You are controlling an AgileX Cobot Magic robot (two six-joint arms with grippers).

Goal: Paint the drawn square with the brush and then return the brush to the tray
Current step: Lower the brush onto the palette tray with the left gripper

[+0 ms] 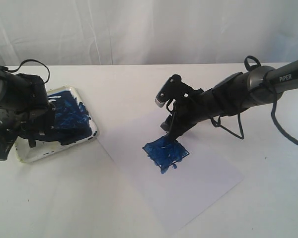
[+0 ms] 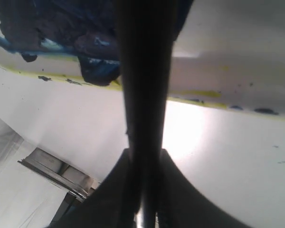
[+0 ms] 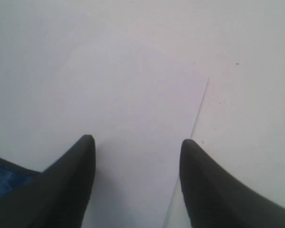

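Note:
The drawn square [image 1: 166, 152] on the white paper sheet [image 1: 198, 183] is covered with blue paint; a corner of it [image 3: 2, 183] shows beside one right finger. My right gripper [image 1: 171, 130] [image 3: 137, 142] hangs open just behind the square, with only bare paper [image 3: 133, 95] between its fingers. My left gripper [image 1: 44, 124] [image 2: 145, 154] is shut on the brush [image 2: 145, 95], whose dark handle runs up over the tray [image 1: 92, 130] rim [image 2: 218, 80]. The bristle tip is hidden. The tray's inside is smeared dark blue.
The paper's edge [image 3: 199, 109] runs close to one right finger. White tabletop [image 1: 64, 198] surrounds tray and paper, and a white curtain [image 1: 139, 29] hangs behind. The right arm's cables [image 1: 283, 129] trail at the far right.

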